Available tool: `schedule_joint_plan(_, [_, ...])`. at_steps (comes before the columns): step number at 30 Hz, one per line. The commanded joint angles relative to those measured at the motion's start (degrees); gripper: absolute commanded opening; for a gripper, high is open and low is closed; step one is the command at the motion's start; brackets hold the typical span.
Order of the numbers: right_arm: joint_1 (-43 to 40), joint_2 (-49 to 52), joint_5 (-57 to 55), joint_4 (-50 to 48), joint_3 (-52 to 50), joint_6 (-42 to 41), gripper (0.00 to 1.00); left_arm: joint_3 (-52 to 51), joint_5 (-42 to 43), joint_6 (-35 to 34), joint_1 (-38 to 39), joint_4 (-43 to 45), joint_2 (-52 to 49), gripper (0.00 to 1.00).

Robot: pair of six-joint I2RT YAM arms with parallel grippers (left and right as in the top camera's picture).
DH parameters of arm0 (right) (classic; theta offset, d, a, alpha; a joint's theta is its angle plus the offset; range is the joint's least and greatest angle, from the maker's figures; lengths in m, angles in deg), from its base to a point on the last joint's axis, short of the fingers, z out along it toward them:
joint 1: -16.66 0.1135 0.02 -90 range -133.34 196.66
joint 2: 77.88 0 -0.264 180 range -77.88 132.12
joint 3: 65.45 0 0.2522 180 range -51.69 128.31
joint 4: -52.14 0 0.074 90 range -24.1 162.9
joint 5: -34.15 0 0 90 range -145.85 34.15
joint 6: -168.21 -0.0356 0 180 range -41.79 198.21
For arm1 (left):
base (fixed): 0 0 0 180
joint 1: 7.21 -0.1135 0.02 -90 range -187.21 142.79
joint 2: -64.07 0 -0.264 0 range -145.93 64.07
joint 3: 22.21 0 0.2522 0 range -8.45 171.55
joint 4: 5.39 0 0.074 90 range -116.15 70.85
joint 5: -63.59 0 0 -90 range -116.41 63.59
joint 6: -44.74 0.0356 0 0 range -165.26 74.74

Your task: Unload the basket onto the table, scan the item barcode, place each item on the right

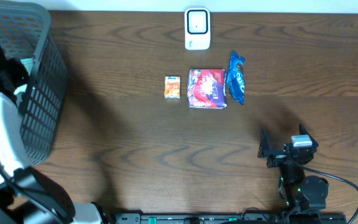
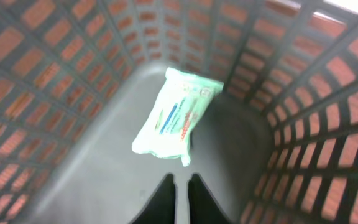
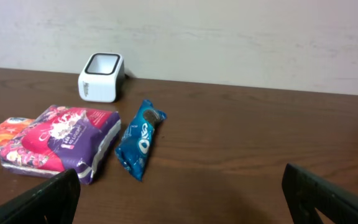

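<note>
- Basket of grey mesh stood on the desk at the upper left of the overhead frame.
- The left hand was inside it, fingers closed together on nothing.
- A white-and-green packet lay on the basket floor just above the fingertips.
- The right hand was spread wide and empty, its fingers at both lower corners of its wrist view.
- The scanner sat at top centre overhead, with an orange packet, a purple pack and a blue Oreo pack in a row below.

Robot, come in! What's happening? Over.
Left gripper shut, empty, inside basket, white packet just ahead. Right gripper open, empty. Scanner unblocked; purple pack nearby.
</note>
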Motion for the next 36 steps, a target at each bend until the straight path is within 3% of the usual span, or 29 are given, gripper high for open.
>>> schedule_joint_plan(1, [-0.44,-0.35,0.13,0.15,-0.15,0.68,0.99,0.22,0.48,-5.27,0.00,-6.54,1.38,0.07])
schedule_joint_plan(4, [-0.44,-0.35,0.13,0.15,-0.15,0.68,0.99,0.20,-1.38,-8.26,0.00,-11.58,1.40,0.07])
schedule_joint_plan(14, [-0.44,-0.35,0.15,0.15,-0.15,0.68,0.99,0.22,-20.37,-23.93,-0.04,-16.02,2.91,0.07])
schedule_joint_plan(22, [-0.44,-0.35,0.13,0.15,-0.15,0.68,0.99,0.20,-15.96,-28.33,-0.04,-27.50,8.33,0.07])
schedule_joint_plan(28, [-0.44,-0.35,0.15,0.13,-0.15,0.68,0.99,0.20,-6.03,-26.56,-0.04,-29.18,13.81,0.07])
schedule_joint_plan(36, [-0.44,-0.35,0.13,0.15,-0.15,0.68,0.99,0.20,-6.14,-26.36,-0.04,-27.10,14.56,0.07])
